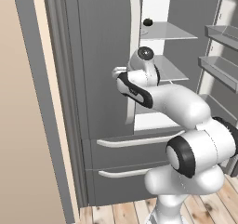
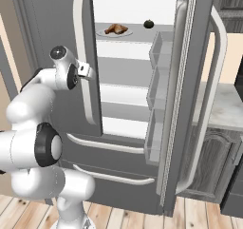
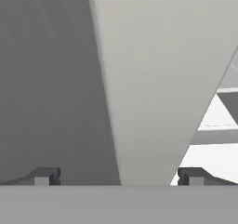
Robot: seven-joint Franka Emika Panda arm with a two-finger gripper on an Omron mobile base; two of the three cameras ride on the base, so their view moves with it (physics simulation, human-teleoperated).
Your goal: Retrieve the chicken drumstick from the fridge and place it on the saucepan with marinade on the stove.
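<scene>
The chicken drumstick point(image 2: 116, 29) lies on a pale plate on an upper shelf inside the fridge point(image 2: 47, 23). The fridge's right door point(image 2: 190, 81) stands open and its left door point(image 1: 102, 56) is closed. My gripper point(image 2: 86, 71) is open at mid-height of the left door's long pale handle point(image 2: 79, 33). In the hand view the handle point(image 3: 153, 79) runs between my two fingertips point(image 3: 45, 176) with a gap on each side. The saucepan, marinade and stove are out of view.
A small dark round fruit point(image 2: 148, 23) sits on the same shelf to the right of the plate. Door bins point(image 2: 159, 81) line the open door. Two bottom drawers point(image 1: 130, 141) lie below. A stone counter point(image 2: 223, 109) over cabinets stands right; a beige wall point(image 1: 28, 125) left.
</scene>
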